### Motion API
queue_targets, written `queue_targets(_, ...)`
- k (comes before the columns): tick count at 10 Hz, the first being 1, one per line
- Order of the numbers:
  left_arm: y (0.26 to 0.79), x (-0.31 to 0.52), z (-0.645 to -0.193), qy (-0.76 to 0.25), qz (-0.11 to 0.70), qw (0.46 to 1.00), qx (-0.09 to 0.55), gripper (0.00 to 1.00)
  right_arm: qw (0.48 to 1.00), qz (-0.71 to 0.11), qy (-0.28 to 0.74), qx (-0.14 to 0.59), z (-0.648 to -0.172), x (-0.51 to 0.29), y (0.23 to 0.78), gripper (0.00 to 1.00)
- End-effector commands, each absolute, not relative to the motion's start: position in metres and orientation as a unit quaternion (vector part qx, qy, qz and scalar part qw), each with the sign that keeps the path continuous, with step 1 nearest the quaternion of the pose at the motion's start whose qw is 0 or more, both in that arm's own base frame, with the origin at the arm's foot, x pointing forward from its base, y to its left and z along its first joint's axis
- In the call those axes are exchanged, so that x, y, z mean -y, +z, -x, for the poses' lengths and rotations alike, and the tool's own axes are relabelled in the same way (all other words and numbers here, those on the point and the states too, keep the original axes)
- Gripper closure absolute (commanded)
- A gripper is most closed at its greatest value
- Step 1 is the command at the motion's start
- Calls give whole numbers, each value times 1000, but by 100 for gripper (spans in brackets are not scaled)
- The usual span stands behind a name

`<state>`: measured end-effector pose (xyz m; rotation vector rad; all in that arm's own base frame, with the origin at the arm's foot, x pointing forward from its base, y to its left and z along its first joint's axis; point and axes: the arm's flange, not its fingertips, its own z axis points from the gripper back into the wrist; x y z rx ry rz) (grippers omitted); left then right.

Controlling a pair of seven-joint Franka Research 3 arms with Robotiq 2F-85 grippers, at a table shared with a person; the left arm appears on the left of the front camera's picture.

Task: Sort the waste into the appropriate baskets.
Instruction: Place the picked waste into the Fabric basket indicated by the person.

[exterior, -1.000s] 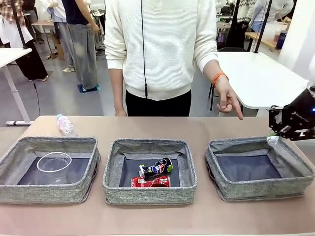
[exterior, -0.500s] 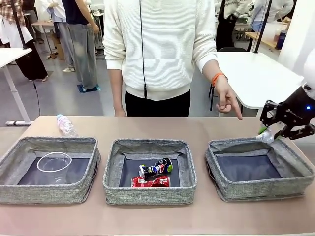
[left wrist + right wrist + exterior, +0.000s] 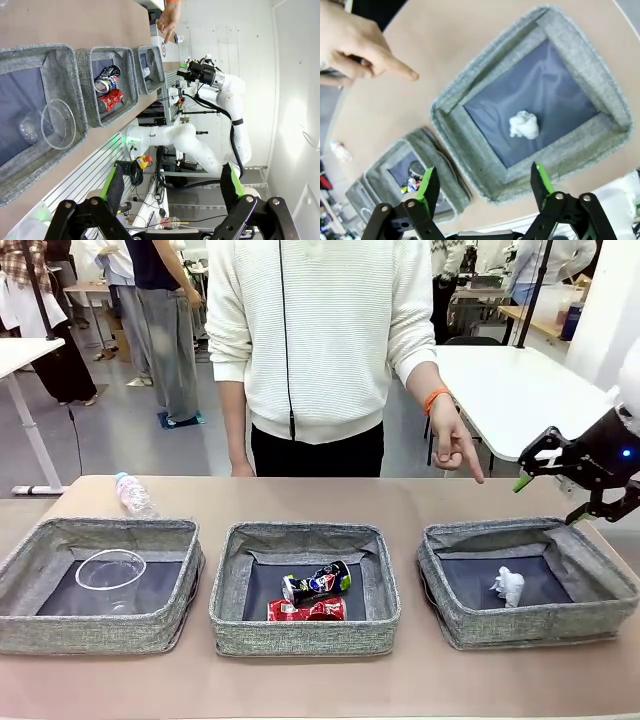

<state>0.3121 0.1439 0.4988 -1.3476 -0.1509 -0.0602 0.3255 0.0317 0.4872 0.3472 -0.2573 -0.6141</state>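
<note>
Front view: Three baskets stand in a row on the table [image 3: 300, 680]. The left basket [image 3: 60, 625] holds a clear plastic cup [image 3: 109, 570]. The middle basket [image 3: 300, 635] holds a dark printed can [image 3: 318, 582] and a crushed red can [image 3: 306, 610], lying just beside each other. The right basket [image 3: 470, 625] holds a crumpled paper ball [image 3: 508, 586] on its dark bottom. A clear plastic bottle [image 3: 133, 495] lies on the table behind the left basket, outside all baskets. The right gripper [image 3: 558, 490] hangs above the far right edge of the right basket, fingers spread wide and holding nothing. The person's hand [image 3: 452, 445] points downward, toward the table behind the right basket.

Left wrist view: The left gripper [image 3: 172, 187] has its fingers spread wide with nothing between them, well apart from the baskets. The cup, the two cans and the paper ball appear in their respective baskets.

Right wrist view: The right gripper's green-padded fingers stand wide apart above the right basket, with the paper ball lying free on the basket floor below. The pointing hand is at upper left.

Step in hand: the paper ball appears deposited. The bottle is the one item left unsorted. The next move calls for a reach to the bottle behind the left basket, likely by the nearer left arm, and a grasp across its body.
</note>
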Motion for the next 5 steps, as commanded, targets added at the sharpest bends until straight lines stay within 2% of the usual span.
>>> queue_targets(1, 499, -144, -309, -33, 621, 780, 69, 0, 909, -280, -297, 89, -324, -36, 486, 0)
queue_targets(2, 499, -144, -309, -33, 621, 780, 69, 0, 871, -402, -279, 35, -327, -43, 502, 0)
queue_targets(3, 499, -144, -309, -33, 621, 780, 69, 0, 841, -494, -220, -6, -330, -53, 524, 0)
queue_targets(5, 499, -144, -309, -33, 621, 780, 69, 0, 753, -642, -124, -73, -339, -62, 563, 0)
